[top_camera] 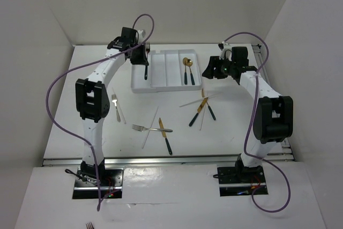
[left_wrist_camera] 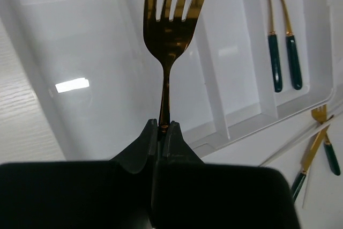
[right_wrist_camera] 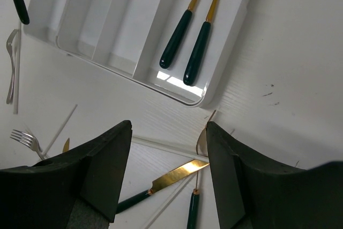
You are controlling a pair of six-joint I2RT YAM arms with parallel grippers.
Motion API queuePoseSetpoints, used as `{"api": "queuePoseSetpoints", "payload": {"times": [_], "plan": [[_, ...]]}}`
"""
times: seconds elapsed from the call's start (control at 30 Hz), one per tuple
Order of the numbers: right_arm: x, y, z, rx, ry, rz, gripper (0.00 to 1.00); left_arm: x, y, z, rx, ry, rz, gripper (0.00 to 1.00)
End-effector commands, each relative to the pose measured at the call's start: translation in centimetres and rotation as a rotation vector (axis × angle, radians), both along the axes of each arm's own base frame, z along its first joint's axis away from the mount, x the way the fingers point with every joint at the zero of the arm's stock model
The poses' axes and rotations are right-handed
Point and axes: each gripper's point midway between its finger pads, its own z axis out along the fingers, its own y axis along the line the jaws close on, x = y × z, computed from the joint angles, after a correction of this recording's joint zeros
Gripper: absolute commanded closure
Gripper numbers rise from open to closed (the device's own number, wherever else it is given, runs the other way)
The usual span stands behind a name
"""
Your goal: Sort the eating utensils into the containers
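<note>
My left gripper (top_camera: 143,56) is shut on the neck of a gold fork (left_wrist_camera: 171,30) and holds it over the left side of the white organiser tray (top_camera: 161,85). The fork's dark handle (top_camera: 146,71) hangs over that side. Two gold spoons with dark handles (top_camera: 188,71) lie in the tray's right compartment (left_wrist_camera: 316,79) and also show in the right wrist view (right_wrist_camera: 190,41). My right gripper (top_camera: 205,71) is open and empty beside the tray's right edge. In the right wrist view it (right_wrist_camera: 169,132) hovers above a gold knife (right_wrist_camera: 177,178) on the table.
Loose on the table lie a silver fork (top_camera: 115,103), another silver fork (top_camera: 143,128), a gold knife (top_camera: 162,128) crossing it, a gold knife (top_camera: 197,112) beside a dark-handled gold utensil (top_camera: 210,110), and several pale chopsticks (top_camera: 194,102). White walls enclose the table.
</note>
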Motion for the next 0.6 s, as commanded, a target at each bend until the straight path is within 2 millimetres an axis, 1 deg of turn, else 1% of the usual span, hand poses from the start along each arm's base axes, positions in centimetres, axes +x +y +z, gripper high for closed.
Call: {"api": "queuePoseSetpoints", "payload": {"times": [0.0, 0.03, 0.07, 0.1, 0.13, 0.17, 0.2, 0.23, 0.27, 0.3, 0.33, 0.4, 0.43, 0.47, 0.5, 0.53, 0.57], "plan": [[0.7, 0.0, 1.9, 0.0, -0.061, 0.004, 0.35, 1.5, -2.9, 1.7, -0.093, -0.054, -0.037, 1.0], [0.7, 0.0, 1.9, 0.0, -0.061, 0.004, 0.35, 1.9, -3.0, 2.4, -0.099, -0.078, -0.038, 1.0], [0.7, 0.0, 1.9, 0.0, -0.061, 0.004, 0.35, 1.8, -3.4, 1.6, -0.088, -0.066, -0.039, 1.0], [0.7, 0.0, 1.9, 0.0, -0.061, 0.004, 0.35, 2.0, -3.5, 2.0, -0.09, -0.075, -0.04, 1.0], [0.8, -0.1, 1.9, -0.005, -0.061, -0.003, 0.35, 2.1, -3.2, 1.9, -0.076, -0.078, -0.026, 1.0], [0.6, -0.2, 1.4, -0.012, -0.056, 0.001, 0.35, 2.1, -3.0, 1.4, -0.068, -0.07, -0.019, 1.0], [0.6, -0.2, 1.8, -0.012, -0.065, 0.001, 0.35, 2.4, -2.1, 1.4, -0.073, -0.066, 0.005, 1.0], [0.6, -0.2, 1.8, -0.012, -0.065, 0.001, 0.35, 2.5, -0.9, 1.0, -0.07, -0.055, 0.026, 1.0], [0.6, -0.2, 1.8, -0.012, -0.065, 0.001, 0.35, 2.3, -0.9, 0.5, -0.068, -0.045, 0.026, 1.0], [0.6, -0.2, 1.8, -0.012, -0.065, 0.001, 0.35, 2.7, 0.4, 0.5, -0.067, -0.045, 0.049, 1.0], [0.6, -0.2, 1.8, -0.012, -0.065, 0.001, 0.35, 2.7, 0.2, -0.1, -0.072, -0.032, 0.042, 1.0], [0.5, -0.2, 1.8, -0.006, -0.06, -0.004, 0.35, 3.0, 1.4, -0.1, -0.072, -0.032, 0.063, 1.0], [0.6, -0.2, 1.4, -0.006, -0.051, -0.004, 0.35, 3.0, 1.4, -0.6, -0.07, -0.023, 0.064, 1.0], [0.4, -0.2, 1.3, -0.007, -0.042, -0.003, 0.35, 3.2, 2.1, -0.7, -0.065, -0.027, 0.068, 1.0], [0.4, -0.2, 1.3, -0.007, -0.042, -0.003, 0.35, 3.2, 2.1, -1.3, -0.062, -0.015, 0.068, 1.0], [0.4, -0.2, 1.3, -0.007, -0.042, -0.003, 0.35, 3.1, 2.3, -1.5, -0.046, -0.01, 0.068, 1.0], [0.5, -0.2, 0.9, -0.007, -0.032, -0.003, 0.35, 3.1, 2.9, -2.3, -0.043, 0.011, 0.08, 1.0]]}}
